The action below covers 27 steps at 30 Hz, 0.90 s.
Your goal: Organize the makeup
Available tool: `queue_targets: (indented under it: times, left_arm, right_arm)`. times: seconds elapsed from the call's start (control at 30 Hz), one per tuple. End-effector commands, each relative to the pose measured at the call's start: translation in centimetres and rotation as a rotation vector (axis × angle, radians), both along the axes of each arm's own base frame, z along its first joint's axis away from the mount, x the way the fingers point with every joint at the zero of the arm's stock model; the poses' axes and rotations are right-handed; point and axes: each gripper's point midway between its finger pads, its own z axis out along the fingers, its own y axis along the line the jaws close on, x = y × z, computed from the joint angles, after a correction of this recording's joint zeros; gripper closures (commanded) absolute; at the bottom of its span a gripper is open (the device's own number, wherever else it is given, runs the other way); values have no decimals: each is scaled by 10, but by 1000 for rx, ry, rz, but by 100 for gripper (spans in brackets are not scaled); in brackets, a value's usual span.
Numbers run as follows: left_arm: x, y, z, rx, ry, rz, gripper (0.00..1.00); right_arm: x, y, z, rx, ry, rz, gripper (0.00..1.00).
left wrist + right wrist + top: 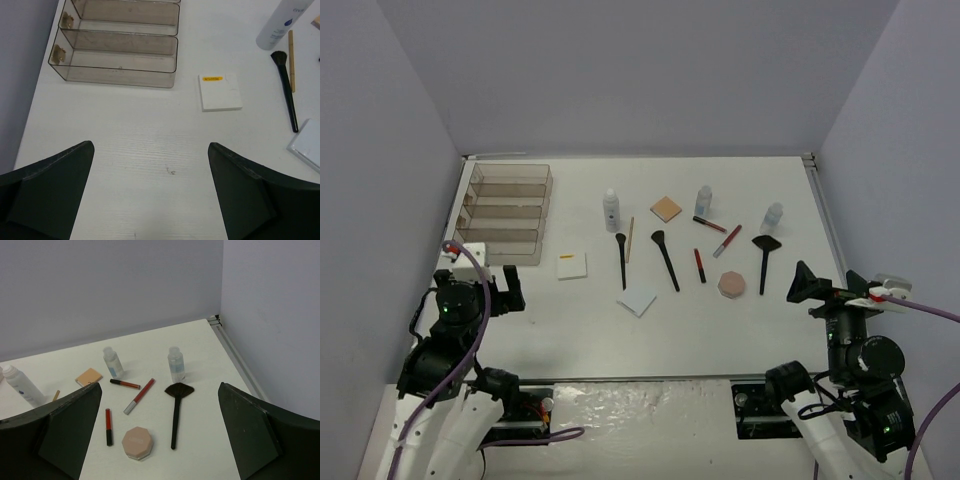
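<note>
The makeup lies across the table's middle: black brushes, a fan brush, a white bottle, clear bottles, red lip tubes, a tan compact, a pink compact, white pads and a wooden stick. My left gripper is open and empty, near the labelled pad. My right gripper is open and empty, right of the fan brush.
The smoky clear tiered organizer tray stands at the back left, its compartments holding nothing. Grey walls close in the table on three sides. A metal rail runs along the right edge.
</note>
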Motion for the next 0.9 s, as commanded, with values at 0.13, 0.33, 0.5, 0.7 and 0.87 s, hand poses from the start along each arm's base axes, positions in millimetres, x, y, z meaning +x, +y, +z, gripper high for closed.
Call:
queue_targets:
  times: [0.13, 0.33, 0.5, 0.7, 0.87]
  left_arm:
    - [12, -10, 34, -37, -136, -43, 3]
    - [10, -11, 34, -48, -168, -49, 3]
    - [12, -13, 35, -48, -169, -58, 3]
    - [16, -17, 35, -50, -170, -77, 3]
    - [25, -23, 39, -57, -159, -96, 3]
  right_arm:
    - [-7, -5, 13, 75, -110, -18, 0]
    - [-4, -4, 10, 64, -97, -14, 0]
    - [-3, -6, 7, 64, -91, -29, 0]
    - [-3, -5, 7, 63, -91, -26, 0]
    - [-2, -4, 7, 61, -90, -20, 0]
